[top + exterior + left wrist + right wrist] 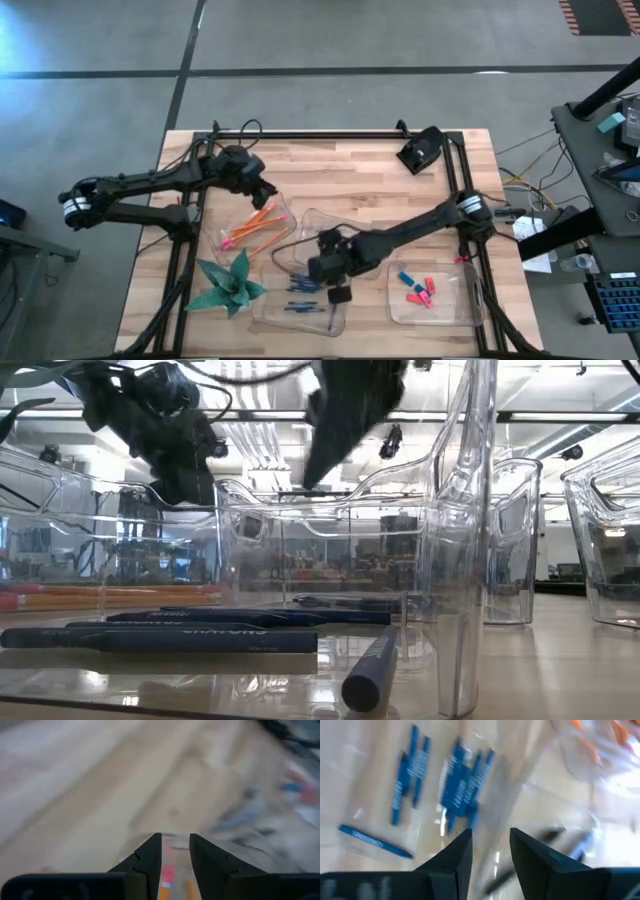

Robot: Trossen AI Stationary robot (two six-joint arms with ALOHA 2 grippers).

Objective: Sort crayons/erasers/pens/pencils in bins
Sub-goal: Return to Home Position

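Flat-lying blue crayons [180, 639] in a clear bin [456, 530], orange pencils [110, 598] behind at left, dark arms [165, 435] overhead.

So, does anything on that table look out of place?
Mostly tidy. A green paper plant sits next to the pencil bin, no writing item. That bin looks turned at an angle, while the eraser bin sits square. The left gripper hovers by the pencil bin, the right gripper over the blue crayons; both open.
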